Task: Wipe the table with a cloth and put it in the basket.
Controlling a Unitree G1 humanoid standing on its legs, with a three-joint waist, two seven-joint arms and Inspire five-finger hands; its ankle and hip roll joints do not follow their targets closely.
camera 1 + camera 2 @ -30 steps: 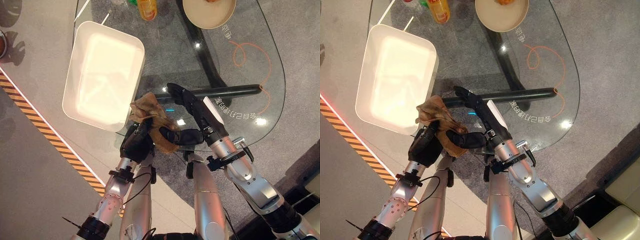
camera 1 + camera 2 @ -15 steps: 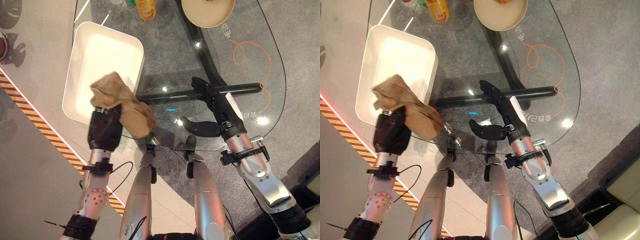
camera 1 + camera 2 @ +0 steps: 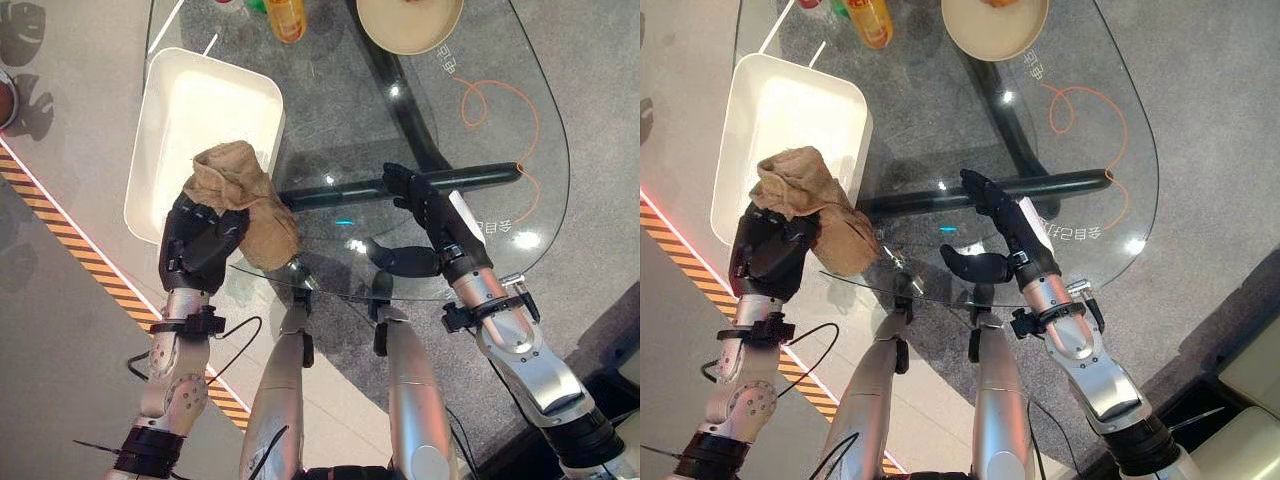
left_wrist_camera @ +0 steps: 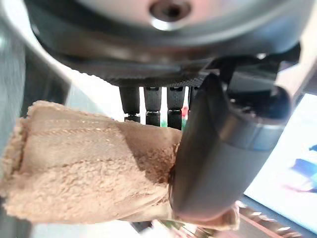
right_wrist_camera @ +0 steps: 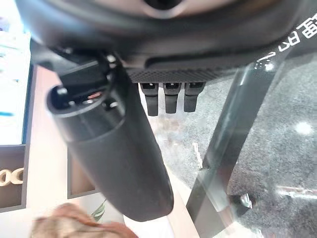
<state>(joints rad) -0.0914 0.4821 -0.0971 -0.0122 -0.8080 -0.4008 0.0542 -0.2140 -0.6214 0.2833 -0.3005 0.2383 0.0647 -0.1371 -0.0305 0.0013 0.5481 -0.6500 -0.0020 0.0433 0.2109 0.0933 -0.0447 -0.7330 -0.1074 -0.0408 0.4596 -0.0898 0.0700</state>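
The white basket (image 3: 160,160), a shallow rectangular tub, sits at the left end of the glass table (image 3: 500,190), and its bright inside holds nothing that can be made out. The tan cloth (image 3: 243,195) is bunched in the left hand (image 3: 200,245), whose fingers and thumb curl round it; in the eye views it hangs over the basket's near right corner and rim, partly over the glass, not down inside the tub. The left wrist view shows the thumb pressed across the cloth (image 4: 94,168) with the fingers (image 4: 151,101) behind it. The right hand (image 3: 430,215) hovers over the near middle of the table with its fingers straight and the thumb spread away from them, holding nothing; its wrist view shows the same loose spread. At the far edge of the table stands a round beige bowl (image 3: 395,28) with something orange in it, cut off by the edge of the view, and beside it to the left an orange bottle (image 3: 287,17). An orange looped line and white characters are printed on the right part of the glass, and a dark bar of the table's frame runs beneath it. The floor is grey, with a strip of orange and black hazard stripes (image 3: 60,215) running past the basket on the left.
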